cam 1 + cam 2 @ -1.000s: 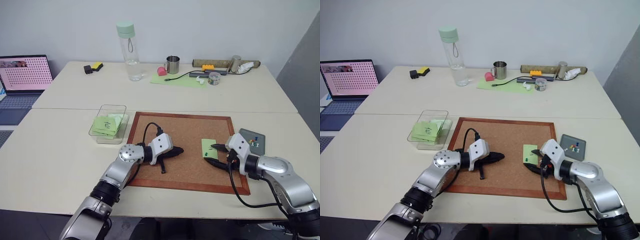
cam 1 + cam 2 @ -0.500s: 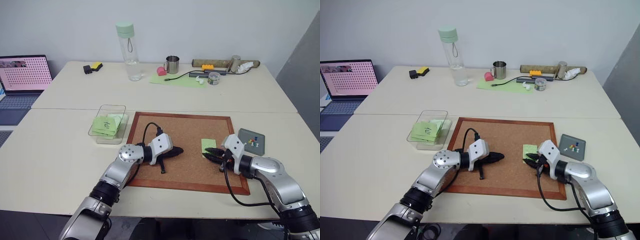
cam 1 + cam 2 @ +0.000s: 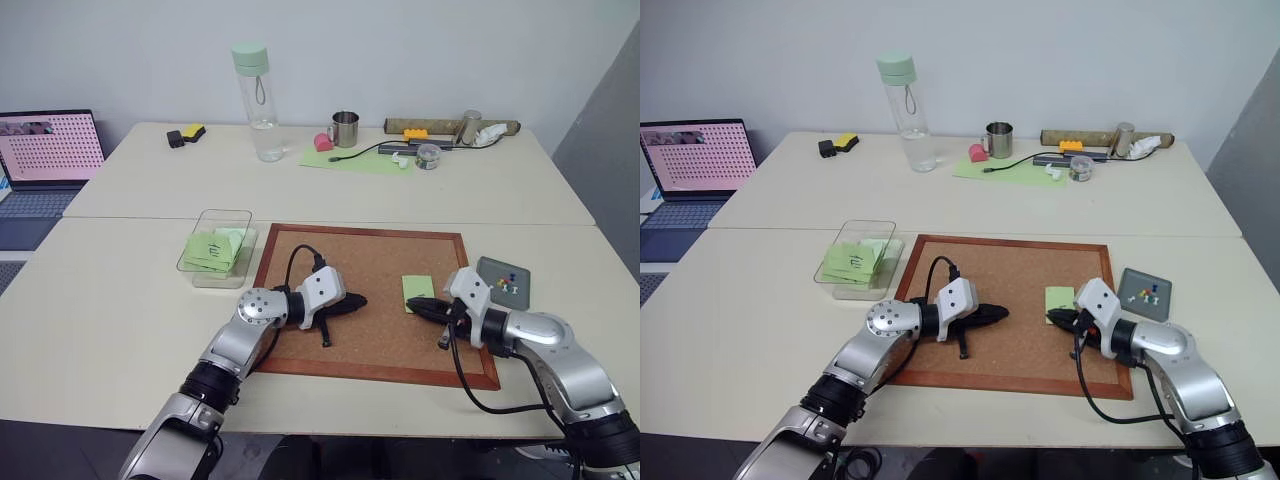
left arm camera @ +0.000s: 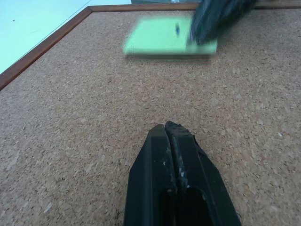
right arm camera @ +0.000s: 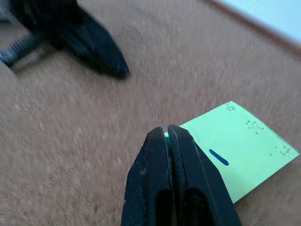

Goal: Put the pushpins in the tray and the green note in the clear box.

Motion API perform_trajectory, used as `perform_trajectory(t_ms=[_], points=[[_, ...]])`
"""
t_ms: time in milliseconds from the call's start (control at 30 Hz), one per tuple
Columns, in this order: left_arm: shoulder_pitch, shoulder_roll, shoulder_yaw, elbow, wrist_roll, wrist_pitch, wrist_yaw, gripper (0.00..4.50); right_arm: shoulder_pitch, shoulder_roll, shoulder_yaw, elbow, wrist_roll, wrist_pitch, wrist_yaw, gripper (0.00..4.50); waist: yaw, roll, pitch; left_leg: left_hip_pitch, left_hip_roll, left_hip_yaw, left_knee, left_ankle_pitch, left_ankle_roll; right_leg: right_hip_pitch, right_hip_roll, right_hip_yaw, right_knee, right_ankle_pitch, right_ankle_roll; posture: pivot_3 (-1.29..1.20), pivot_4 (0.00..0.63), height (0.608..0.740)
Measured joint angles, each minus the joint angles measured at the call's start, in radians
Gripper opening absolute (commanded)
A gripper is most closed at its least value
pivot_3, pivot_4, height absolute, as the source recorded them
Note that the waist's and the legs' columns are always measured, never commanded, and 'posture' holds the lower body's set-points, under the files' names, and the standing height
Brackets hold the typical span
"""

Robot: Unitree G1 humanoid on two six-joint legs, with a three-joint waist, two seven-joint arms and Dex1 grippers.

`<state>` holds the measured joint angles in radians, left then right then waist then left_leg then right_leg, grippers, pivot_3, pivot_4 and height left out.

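The green note (image 3: 419, 288) lies on the cork board (image 3: 370, 255), right of centre, with a short blue mark (image 5: 218, 157) on it. My right gripper (image 3: 411, 301) is shut, its tips (image 5: 167, 130) at the note's near corner. I cannot tell whether anything is pinched between them. Resting on the board's left part, my left gripper (image 3: 360, 299) is shut with nothing in it and points toward the note (image 4: 160, 40). The grey tray (image 3: 491, 268) sits right of the board with tiny pushpins (image 3: 508, 284) in it. The clear box (image 3: 226, 213) stands left of the board and holds green slips.
At the back of the table stand a water bottle (image 3: 254, 100), a metal mug (image 3: 345, 128), a large pale green sheet (image 3: 362, 161) with a cable, and assorted clutter (image 3: 450, 130). A laptop (image 3: 50, 150) is at the far left.
My right gripper's fingers closed from open at the note's corner. The left arm stayed still.
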<state>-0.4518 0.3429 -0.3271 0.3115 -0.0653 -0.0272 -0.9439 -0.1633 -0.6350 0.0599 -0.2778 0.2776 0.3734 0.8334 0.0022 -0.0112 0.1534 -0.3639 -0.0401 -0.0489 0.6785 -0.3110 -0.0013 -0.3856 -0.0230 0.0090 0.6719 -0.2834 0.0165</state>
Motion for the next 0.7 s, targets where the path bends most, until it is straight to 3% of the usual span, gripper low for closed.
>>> perform_trajectory(t_ms=[233, 367, 600, 700], points=[[-0.007, -0.019, 0.080, -0.057, -0.115, 0.227, 0.014, 1.71, -0.024, -0.030, -0.015, -0.042, -0.028, -0.037, 0.002, 0.00, -0.001, -0.005, 0.004, -0.002, 0.000, -0.001, 0.000, 0.000, 0.000, -0.003, 0.000, 0.000, 0.001, 0.000, 0.000, 0.00, 0.150, 0.740], [-0.017, -0.037, 0.245, -0.198, -0.368, 0.541, 0.037, 2.40, -0.035, -0.046, 0.003, -0.041, -0.100, -0.120, -0.004, 0.00, -0.004, -0.006, 0.006, -0.004, 0.000, -0.001, 0.000, 0.000, -0.001, -0.004, 0.000, -0.001, 0.000, 0.000, 0.000, 0.00, 0.150, 0.740], [-0.019, -0.108, 0.395, -0.333, -0.648, 0.868, 0.148, 3.73, -0.055, -0.060, 0.017, -0.038, -0.175, -0.238, -0.003, 0.00, -0.003, -0.007, 0.007, -0.004, 0.000, -0.001, 0.001, 0.002, -0.004, -0.003, 0.000, -0.001, -0.001, 0.000, 0.001, 0.00, 0.150, 0.740], [-0.030, -0.193, 0.416, -0.336, -0.716, 0.929, 0.216, 3.73, -0.087, -0.066, 0.042, -0.037, -0.207, -0.289, 0.009, 0.00, -0.002, -0.008, 0.007, -0.004, 0.000, -0.001, 0.001, 0.003, -0.005, -0.003, 0.000, -0.001, -0.001, 0.000, 0.001, 0.00, 0.150, 0.740]])
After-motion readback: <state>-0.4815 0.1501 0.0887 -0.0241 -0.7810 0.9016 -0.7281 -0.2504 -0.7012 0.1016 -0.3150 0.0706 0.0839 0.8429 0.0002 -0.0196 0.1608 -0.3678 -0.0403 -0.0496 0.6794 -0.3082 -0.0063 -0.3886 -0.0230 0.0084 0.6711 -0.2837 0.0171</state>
